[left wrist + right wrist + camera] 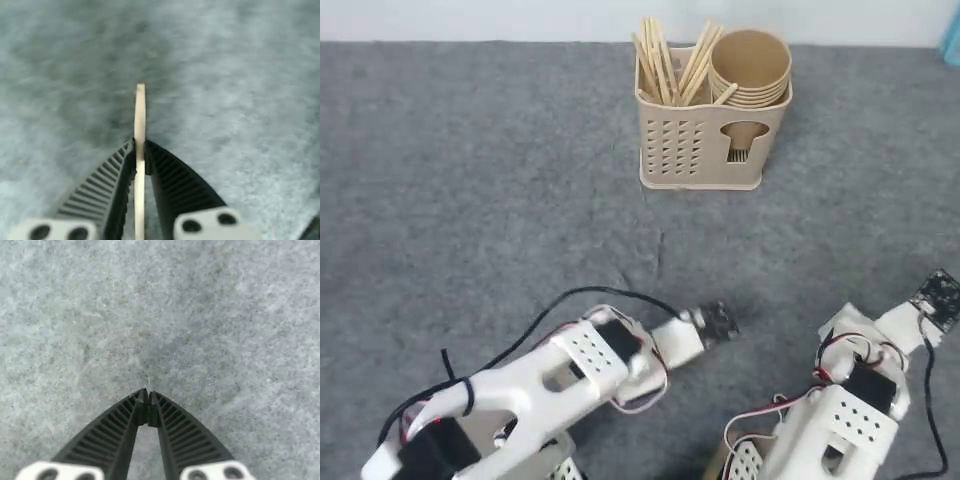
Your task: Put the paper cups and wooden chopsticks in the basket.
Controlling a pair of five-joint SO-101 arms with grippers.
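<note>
Left gripper: fingers pressed narrow around a single chopstick. The pale wooden stick runs straight up the slot between the two ribbed black jaws and pokes out beyond the tips, blunt end forward. Grey carpet lies beneath it; I cannot tell whether the stick's end touches the carpet or hangs above it.

Right gripper: jaws brought together tip to tip, nothing between them. It points down at bare carpet.

High view: the basket stands upright at the far side of the carpet, near the middle. It is beige plastic with a perforated front wall and a keyhole-shaped cutout on its right half. It has two compartments.
- Left compartment: bundle of chopsticks, standing on end and fanned out, tops well above the rim. A few lean across toward the cups.
- Right compartment: paper cups, nested in one stack, mouth up, top rims showing above the basket wall.

Near edge, high view: one white arm low on the left side, its end reaching toward the middle of the carpet, with a black cable looping over it. A second white arm sits low on the right. Both are well apart from the basket. From this angle the arm on the left is my left arm and the one on the right is my right arm.
</note>
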